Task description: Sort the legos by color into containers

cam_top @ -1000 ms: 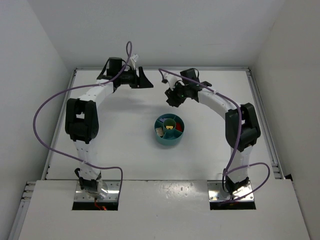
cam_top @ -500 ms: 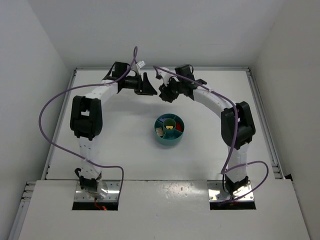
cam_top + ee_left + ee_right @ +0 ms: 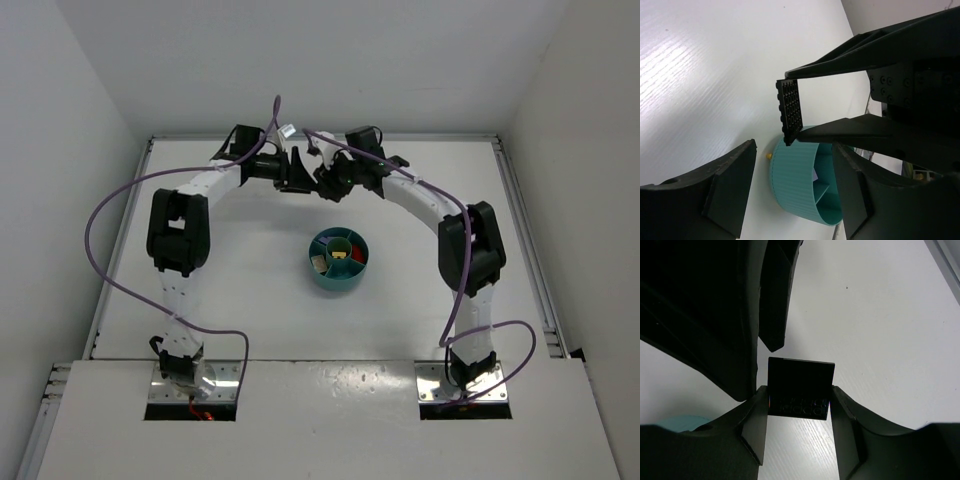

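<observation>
The right gripper (image 3: 799,401) is closed narrow on a black lego plate (image 3: 801,377), its 2 fingers pressing on opposite edges so that the flat plate stands clear of the table (image 3: 230,270). The left gripper (image 3: 795,148) faces it at close range with its 2 fingers spread wide. They sit on either side of the plate without touching it, and nothing is held between them. The 2 grippers meet over the far middle of the table.

The teal dish (image 3: 339,281) stands nearer than them, about the centre of the table and a little to the right. Inside it a yellow brick (image 3: 341,254) lies near the middle and a pale brick (image 3: 318,263) in the left part. They occupy the round central compartment and the near-left outer one. In the left wrist view, a tiny yellow piece (image 3: 769,156) lies on the table just beside the dish's ribbed outer wall.
</observation>
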Controlling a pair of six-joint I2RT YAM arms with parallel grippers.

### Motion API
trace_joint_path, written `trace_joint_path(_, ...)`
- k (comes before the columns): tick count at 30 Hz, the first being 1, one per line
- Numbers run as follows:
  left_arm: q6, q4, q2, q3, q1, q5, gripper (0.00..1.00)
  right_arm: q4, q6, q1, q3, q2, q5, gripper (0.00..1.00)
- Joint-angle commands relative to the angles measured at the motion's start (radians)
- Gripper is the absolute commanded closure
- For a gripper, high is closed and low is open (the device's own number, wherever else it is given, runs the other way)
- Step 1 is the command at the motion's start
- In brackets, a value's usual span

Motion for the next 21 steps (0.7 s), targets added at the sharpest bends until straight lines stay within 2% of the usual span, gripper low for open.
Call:
trace_joint_path(1,-0.008,0.013,0.016,0.047,-0.009,0.008,0.33,0.047,0.015,0.014,0.034,-0.003,-0.047,0.69)
trace_joint_path(14,-0.02,0.031,0.025,0.067,0.001,0.041,0.36,0.047,0.015,0.023,0.003,-0.012,-0.076,0.69)
trace_joint_path(21,-0.02,0.041,0.025,0.057,0.001,0.063,0.45,0.065,0.025,0.032,-0.006,-0.022,-0.076,0.69)
